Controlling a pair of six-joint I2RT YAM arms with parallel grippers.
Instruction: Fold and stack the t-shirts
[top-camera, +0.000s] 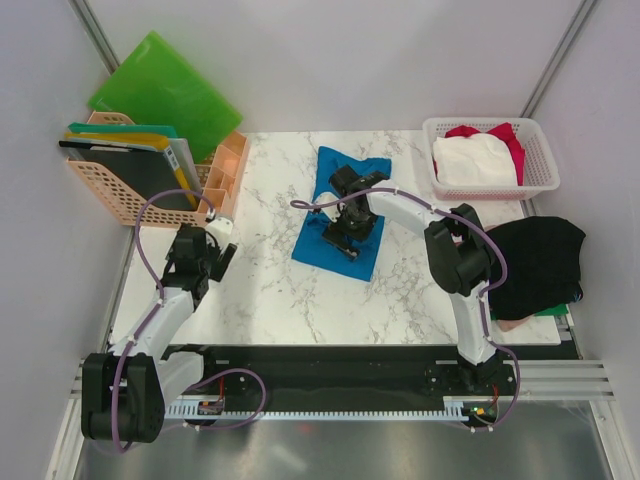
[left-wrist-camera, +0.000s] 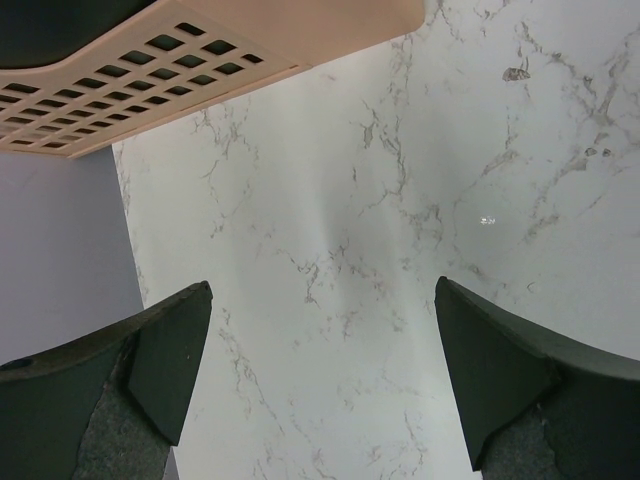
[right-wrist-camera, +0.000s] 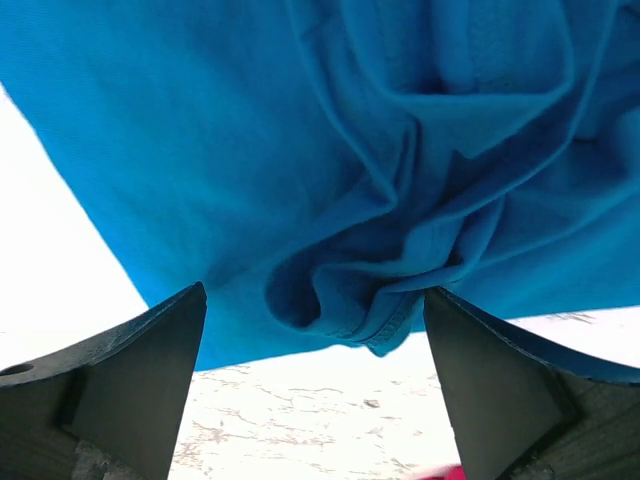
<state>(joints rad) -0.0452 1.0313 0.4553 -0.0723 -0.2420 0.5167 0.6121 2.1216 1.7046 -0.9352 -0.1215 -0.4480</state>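
Observation:
A bright blue t-shirt (top-camera: 345, 215) lies partly folded on the marble table (top-camera: 270, 290), near the middle. My right gripper (top-camera: 347, 235) hovers low over it, jaws wide open and holding nothing. In the right wrist view a rumpled hemmed fold of the blue t-shirt (right-wrist-camera: 300, 130) sits just beyond the open right gripper (right-wrist-camera: 315, 295). My left gripper (top-camera: 213, 257) stands open over bare marble at the table's left side; its wrist view shows the left gripper (left-wrist-camera: 322, 285) with only tabletop between the fingers. White (top-camera: 473, 160) and red (top-camera: 510, 140) t-shirts lie in a basket. A black t-shirt (top-camera: 540, 265) is heaped at the right edge.
A white lattice basket (top-camera: 540, 180) stands at the back right. A peach crate (top-camera: 120, 200) with folders, and a green plastic folder (top-camera: 165, 90) leaning behind it, fill the back left; its rim (left-wrist-camera: 200, 50) shows just beyond my left gripper. Green and pink cloth peeks from under the black heap.

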